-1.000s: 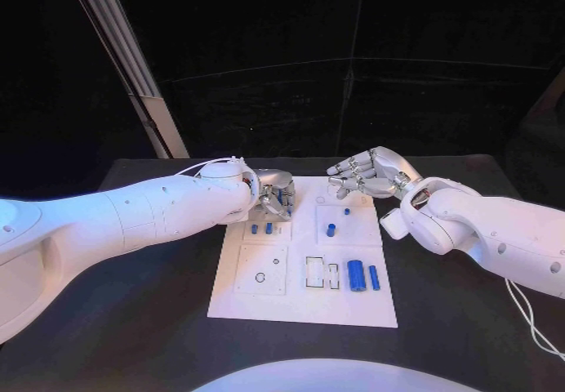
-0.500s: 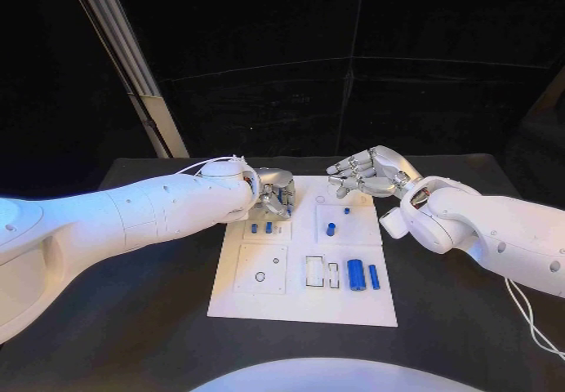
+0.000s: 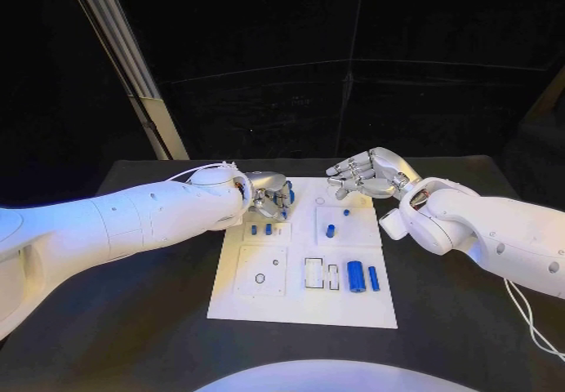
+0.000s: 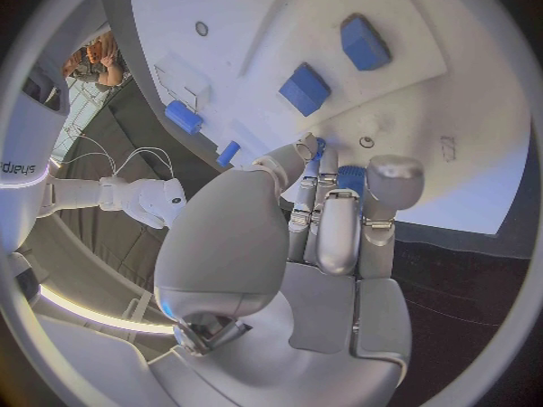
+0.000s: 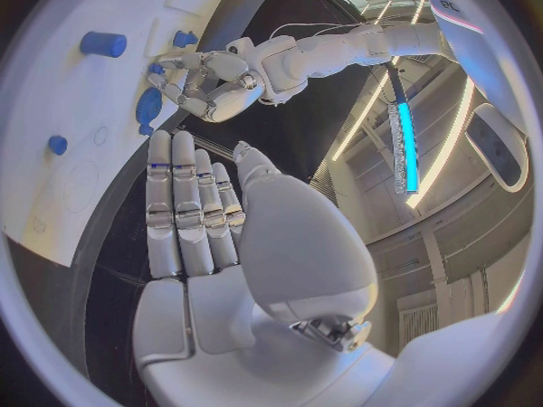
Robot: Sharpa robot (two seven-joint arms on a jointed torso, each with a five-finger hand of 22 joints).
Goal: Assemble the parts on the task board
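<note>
The white task board [image 3: 300, 302] lies mid-table. My left hand [image 3: 269, 196] hovers over its far left corner and pinches a small blue part [image 3: 286, 190] in its fingertips; this part [image 4: 352, 179] shows between the fingers of the hand [image 4: 328, 235] in the left wrist view, and again [image 5: 148, 106] in the right wrist view. My right hand [image 3: 367, 175] floats above the board's far right edge, fingers extended side by side [image 5: 186, 217], holding nothing. Two short blue pegs [image 3: 260, 229] stand just below the left hand.
More blue parts sit on the board: two small ones [image 3: 333, 228] at its middle, a thick cylinder [image 3: 356, 274] and a thin rod [image 3: 375, 278] to the right. White rectangular recesses [image 3: 319, 273] and a ring mark [image 3: 260, 278] lie nearer me. Black table [image 3: 141, 327] surrounds the board.
My left hand has shifted slightly over the board's far left corner with the blue part. The right hand has stayed put.
</note>
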